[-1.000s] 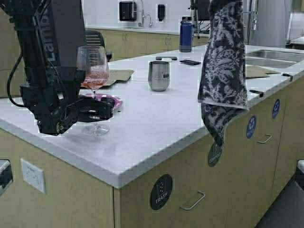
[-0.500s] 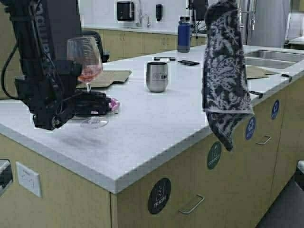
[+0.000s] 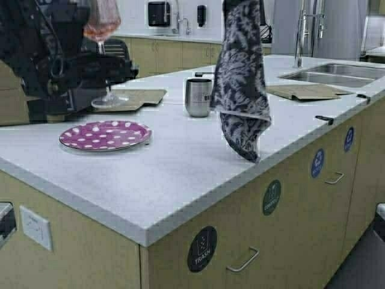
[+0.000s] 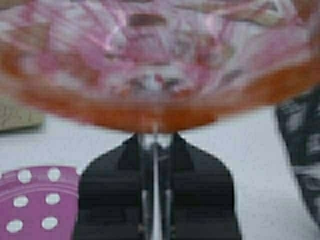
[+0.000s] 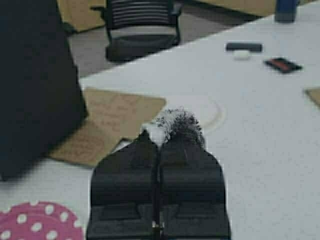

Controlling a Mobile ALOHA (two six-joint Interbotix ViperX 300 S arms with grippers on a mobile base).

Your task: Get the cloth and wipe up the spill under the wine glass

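Note:
The wine glass (image 3: 101, 21), pinkish-red liquid in its bowl, hangs above the counter with my left gripper (image 3: 123, 67) shut on its stem (image 4: 155, 150). Its round foot (image 3: 109, 101) is clear of the surface. The dark floral cloth (image 3: 239, 78) dangles over the counter's middle, beside the steel tumbler. Its top corner (image 5: 176, 124) is pinched in my shut right gripper (image 5: 159, 145), which is above the high view's top edge. A purple polka-dot plate (image 3: 105, 133) lies below and in front of the glass. I cannot make out a spill.
A steel tumbler (image 3: 200, 96) stands mid-counter behind the cloth. Brown cardboard (image 3: 137, 96) lies behind the plate, and another sheet (image 3: 307, 91) lies by the sink (image 3: 337, 73). A phone (image 5: 282, 65) lies far back. The counter edge (image 3: 180, 217) runs along the front.
My left gripper has lifted the wine glass up off the counter, uncovering the plate. The right arm has carried the hanging cloth leftward over the counter.

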